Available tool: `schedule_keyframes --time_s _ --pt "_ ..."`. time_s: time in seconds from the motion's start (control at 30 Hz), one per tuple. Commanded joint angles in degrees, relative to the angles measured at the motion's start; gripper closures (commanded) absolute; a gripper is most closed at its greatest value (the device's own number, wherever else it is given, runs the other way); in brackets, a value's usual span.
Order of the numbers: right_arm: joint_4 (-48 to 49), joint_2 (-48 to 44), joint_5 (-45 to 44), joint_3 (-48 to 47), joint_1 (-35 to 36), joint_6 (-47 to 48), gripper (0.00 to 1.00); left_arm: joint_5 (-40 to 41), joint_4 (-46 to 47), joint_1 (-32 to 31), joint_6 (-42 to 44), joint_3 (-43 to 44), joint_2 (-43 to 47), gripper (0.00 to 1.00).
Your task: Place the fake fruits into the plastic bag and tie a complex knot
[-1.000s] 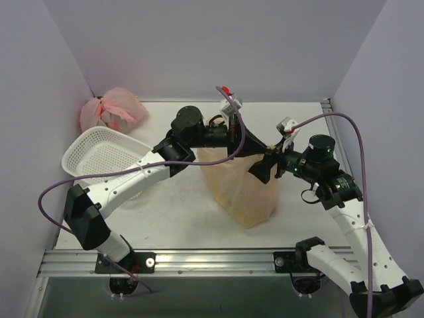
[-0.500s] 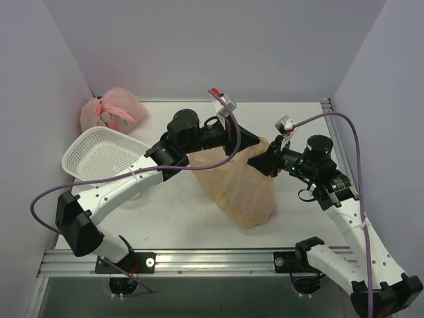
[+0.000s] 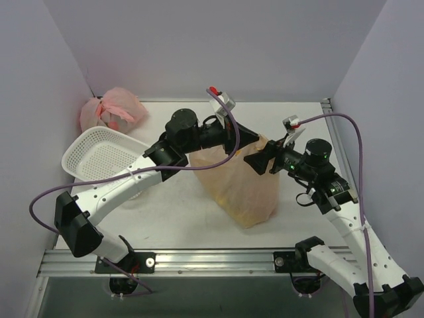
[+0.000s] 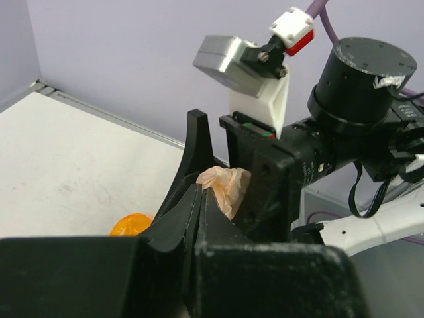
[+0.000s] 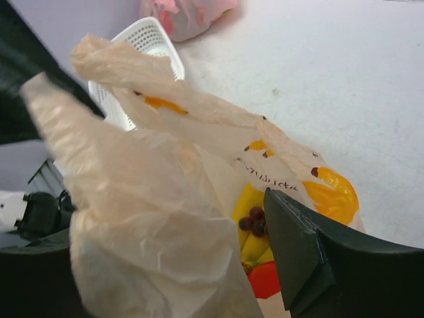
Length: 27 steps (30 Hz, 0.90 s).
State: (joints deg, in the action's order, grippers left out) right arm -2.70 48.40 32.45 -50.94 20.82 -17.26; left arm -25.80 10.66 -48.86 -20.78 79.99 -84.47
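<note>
The plastic bag stands mid-table, pale orange with yellow banana prints. My left gripper is shut on a bunched piece of its top, which sticks out of the closed jaws in the left wrist view. My right gripper is right beside it, open, with crumpled bag plastic filling the gap between its fingers. Only its right finger shows; the other is hidden behind the plastic. Through the bag I see the fake fruits: purple grapes, yellow pieces and a red one.
A white mesh basket sits at the left, also in the right wrist view. A pink tied bag lies at the back left corner. Purple cables hang from both arms. Walls close in the table on three sides.
The left arm has moved slightly back and left, carrying the bag's top with it. The right gripper has barely moved, still close up to the left gripper.
</note>
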Motion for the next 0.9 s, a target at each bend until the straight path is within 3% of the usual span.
schedule_keyframes --time_s 0.0,0.2,0.3,0.33,0.37,0.4,0.43,0.47,0.53,0.57,0.77,0.87 --pt "6.5 2.5 -10.9 -0.3 2.6 -6.8 0.35 3.0 3.0 -0.4 -0.3 4.5 -1.0 1.0" --pt "8.2 6.2 -17.8 -0.7 8.0 -11.0 0.4 13.9 -1.5 -2.3 3.0 9.0 -2.5 1.0" --pt "7.5 7.0 -18.6 -0.7 8.1 -9.0 0.72 18.9 -3.2 -2.6 4.2 9.8 -2.4 1.0" --pt "7.8 7.0 -16.6 -0.6 8.0 -7.0 0.92 19.3 -3.8 -2.2 4.6 10.1 -2.3 1.0" --pt "8.4 6.9 -15.5 -0.5 7.9 -5.3 0.98 19.3 -4.7 -1.9 5.0 10.1 -1.7 1.0" --pt "8.7 6.4 -13.9 -0.3 7.5 -2.5 1.0 18.3 -5.1 -1.5 5.6 9.9 -1.2 0.93" --pt "8.7 6.1 -10.9 0.0 7.0 -1.2 1.0 17.4 -5.4 -0.7 7.2 9.1 -0.6 0.71" --pt "8.8 5.9 -8.3 0.0 6.7 0.1 1.0 15.8 -5.6 1.4 8.2 8.4 1.0 0.57" --pt "8.6 5.1 -5.2 0.0 5.6 3.7 1.0 11.2 -5.9 4.4 11.3 7.4 3.0 0.43" --pt "8.4 4.8 -2.3 0.2 5.2 4.9 1.0 9.6 -7.4 7.7 12.8 6.8 4.6 0.31" --pt "5.7 3.6 2.8 0.1 3.6 11.8 1.0 7.4 -24.5 11.6 32.0 7.5 8.0 0.18" --pt "4.6 4.0 6.0 -0.1 3.2 14.3 1.0 0.3 -30.8 12.6 40.6 7.7 8.4 0.17"
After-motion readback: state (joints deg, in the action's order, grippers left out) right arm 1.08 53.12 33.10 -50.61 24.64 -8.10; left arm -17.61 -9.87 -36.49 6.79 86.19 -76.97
